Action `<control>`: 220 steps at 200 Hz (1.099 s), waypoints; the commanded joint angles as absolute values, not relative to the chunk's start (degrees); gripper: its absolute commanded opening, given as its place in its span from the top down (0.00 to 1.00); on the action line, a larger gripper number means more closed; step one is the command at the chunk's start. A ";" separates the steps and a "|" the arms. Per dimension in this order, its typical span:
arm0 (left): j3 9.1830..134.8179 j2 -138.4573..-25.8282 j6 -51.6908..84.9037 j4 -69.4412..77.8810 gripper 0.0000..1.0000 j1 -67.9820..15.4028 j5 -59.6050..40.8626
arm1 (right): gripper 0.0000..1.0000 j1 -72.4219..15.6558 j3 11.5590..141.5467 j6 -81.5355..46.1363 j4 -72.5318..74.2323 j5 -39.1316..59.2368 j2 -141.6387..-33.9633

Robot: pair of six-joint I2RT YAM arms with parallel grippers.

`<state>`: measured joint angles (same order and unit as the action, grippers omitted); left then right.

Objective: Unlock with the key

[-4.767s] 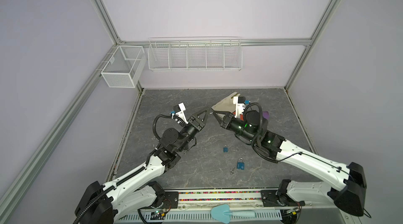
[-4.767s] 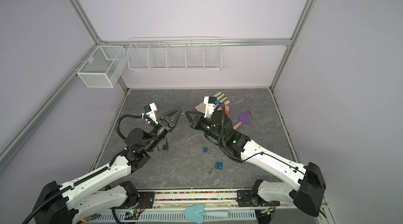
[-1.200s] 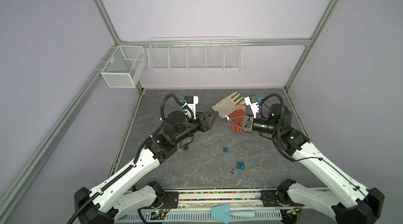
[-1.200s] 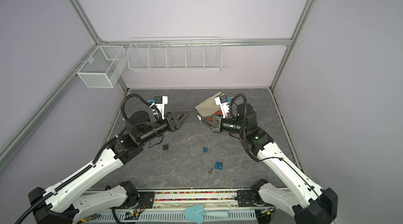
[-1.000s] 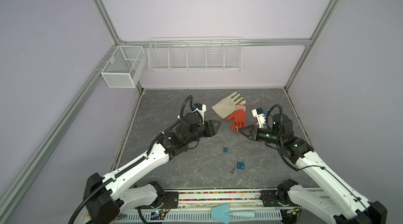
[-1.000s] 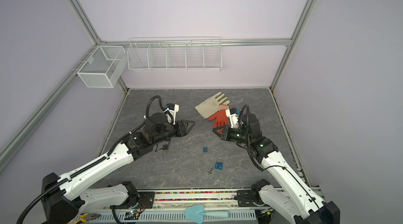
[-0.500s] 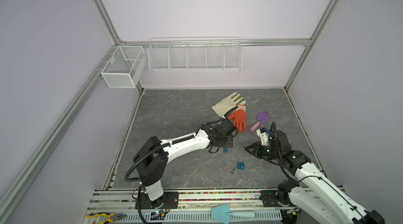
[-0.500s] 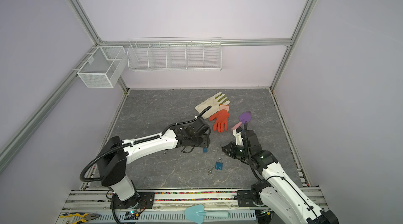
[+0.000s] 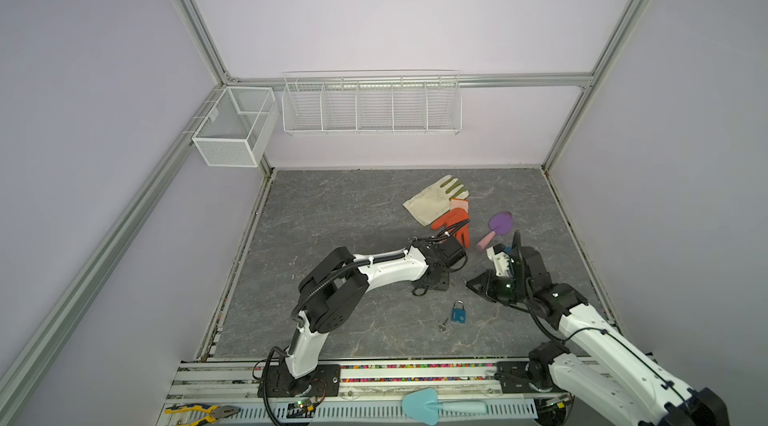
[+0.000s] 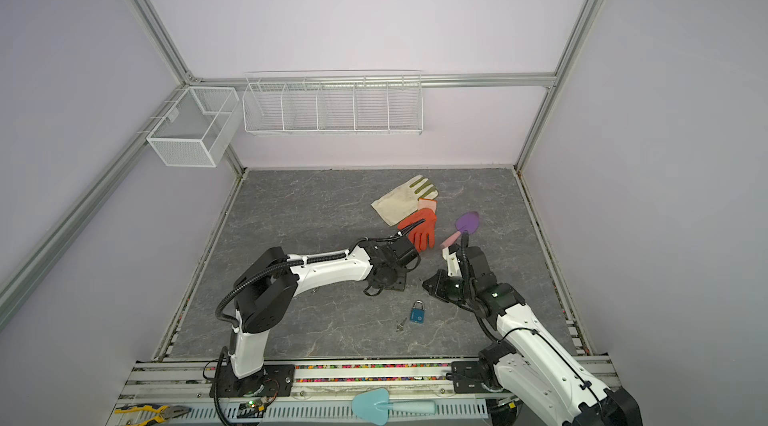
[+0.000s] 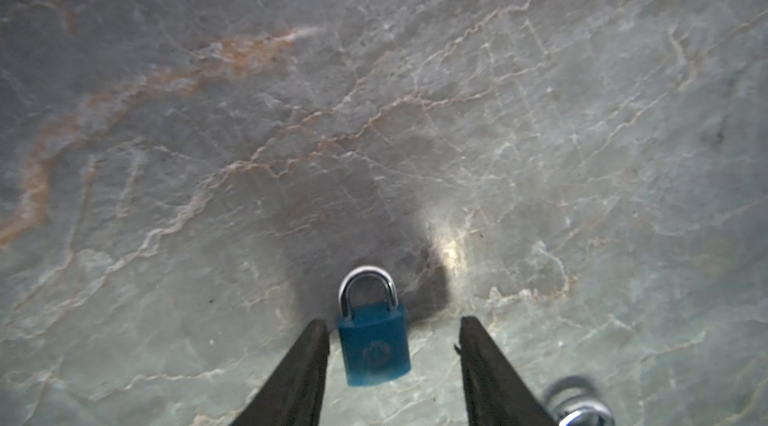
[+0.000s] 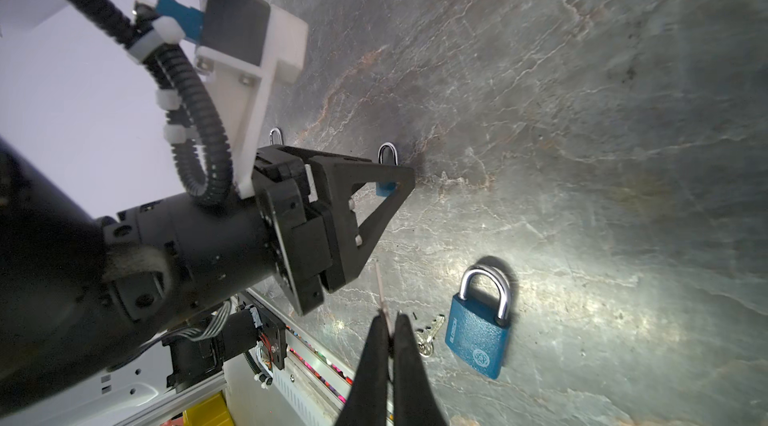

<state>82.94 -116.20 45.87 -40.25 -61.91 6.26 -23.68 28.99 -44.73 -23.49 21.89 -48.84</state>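
— Where's our padlock (image 11: pixel 374 345)?
— Flat on the worktop (image 9: pixel 332 204), just right of its middle, between the half-open jaws of our left gripper (image 11: pixel 392 322), not clamped
— And the key (image 12: pixel 381 291)?
— Our right gripper (image 12: pixel 388 316) has closed on it, nearby

A blue padlock (image 9: pixel 458 313) lies on the counter (image 9: pixel 332 216), a loose key (image 9: pixel 443 324) just beside it, an orange glove (image 9: pixel 456 222) well apart.
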 commanded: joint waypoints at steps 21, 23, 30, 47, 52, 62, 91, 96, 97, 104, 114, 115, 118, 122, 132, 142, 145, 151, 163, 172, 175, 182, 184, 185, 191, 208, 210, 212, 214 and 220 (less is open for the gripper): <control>86.50 -118.79 46.89 -44.32 0.52 -62.48 9.22 | 0.94 -23.19 28.49 -44.20 -22.39 22.50 -49.05; 86.56 -118.86 46.88 -44.26 0.53 -62.49 9.23 | 0.94 -23.13 28.48 -44.18 -22.38 22.50 -49.05; 86.41 -118.97 47.01 -44.13 0.54 -62.49 9.30 | 0.94 -23.17 28.48 -44.16 -22.36 22.63 -49.09; 86.24 -119.41 47.22 -44.16 0.55 -62.46 9.44 | 0.94 -23.13 28.47 -44.16 -22.35 22.68 -49.30; 86.25 -119.44 47.45 -44.13 0.56 -62.49 9.57 | 0.94 -23.17 28.49 -44.13 -22.34 22.71 -49.31; 85.95 -119.55 47.49 -43.99 0.58 -62.54 9.58 | 0.94 -23.15 28.52 -44.17 -22.40 22.76 -49.40; 85.65 -119.62 47.39 -44.43 0.61 -62.75 10.21 | 0.94 -23.12 28.74 -44.24 -22.49 22.86 -49.39; 85.57 -119.69 47.30 -44.54 0.61 -62.80 10.20 | 0.94 -23.16 28.68 -44.37 -22.50 22.85 -49.39; 85.59 -119.66 47.33 -44.59 0.61 -62.82 10.17 | 0.94 -23.14 28.71 -44.38 -22.50 22.81 -49.39; 85.65 -119.70 47.27 -44.72 0.62 -62.91 10.33 | 0.94 -23.12 28.66 -44.33 -22.46 22.85 -49.40; 85.84 -119.80 47.28 -45.29 0.63 -63.13 11.11 | 0.94 -23.14 28.70 -44.42 -22.50 22.85 -49.51; 85.90 -119.80 47.24 -45.36 0.63 -63.12 11.18 | 0.94 -23.13 28.63 -44.44 -22.50 22.85 -49.54; 85.93 -119.87 47.29 -45.54 0.64 -63.22 11.36 | 0.94 -23.13 28.72 -44.45 -22.50 22.83 -49.57; 86.10 -120.03 47.24 -45.76 0.64 -63.26 11.54 | 0.94 -23.12 28.66 -44.53 -22.50 22.83 -49.57; 86.25 -120.27 47.18 -46.18 0.64 -63.41 11.84 | 0.94 -23.15 28.65 -44.63 -22.44 22.97 -49.60; 86.50 -120.58 47.20 -46.79 0.65 -63.74 12.74 | 0.94 -23.14 28.70 -44.66 -22.37 22.94 -49.58; 86.55 -120.67 47.26 -47.05 0.65 -63.84 13.07 | 0.94 -23.18 28.71 -44.65 -22.33 22.94 -49.57; 86.89 -120.97 47.21 -47.46 0.66 -63.94 13.50 | 0.94 -23.16 28.75 -44.71 -22.31 23.00 -49.58; 87.47 -121.61 47.22 -48.30 0.67 -64.04 14.20 | 0.94 -23.18 28.75 -44.77 -22.40 23.01 -49.62; 87.71 -122.07 47.16 -48.68 0.68 -64.09 14.41 | 0.94 -23.19 28.81 -44.77 -22.22 23.07 -49.58; 87.78 -122.11 47.06 -48.77 0.69 -64.15 14.48 | 0.94 -23.19 28.83 -44.82 -22.23 23.11 -49.59; 87.73 -122.16 47.21 -48.78 0.70 -64.11 14.73 | 0.94 -23.19 28.83 -44.77 -22.27 23.05 -49.57; 87.72 -122.06 47.18 -48.78 0.70 -64.15 14.80 | 0.94 -23.18 28.83 -44.77 -22.31 23.10 -49.61; 87.72 -122.02 47.19 -48.74 0.71 -64.15 14.78 | 0.94 -23.19 28.83 -44.71 -22.32 23.11 -49.64; 87.75 -121.95 47.34 -48.76 0.72 -64.13 15.14 | 0.94 -23.15 28.84 -44.65 -22.19 23.11 -49.65; 87.96 -121.56 47.91 -48.65 0.75 -64.11 15.69 | 0.94 -23.20 29.00 -44.46 -22.32 23.03 -49.49; 87.91 -121.49 47.95 -48.57 0.75 -64.15 15.68 | 0.94 -23.14 29.00 -44.38 -22.32 23.07 -49.53; 87.85 -121.38 48.02 -48.49 0.75 -64.16 15.63 | 0.94 -23.19 29.09 -44.32 -22.21 23.10 -49.52; 87.81 -121.33 48.06 -48.44 0.75 -64.16 15.60 | 0.94 -23.26 29.07 -44.24 -22.23 23.11 -49.56; 87.85 -121.14 48.35 -48.33 0.76 -64.16 15.56 | 0.94 -23.21 29.18 -43.99 -22.23 23.03 -49.44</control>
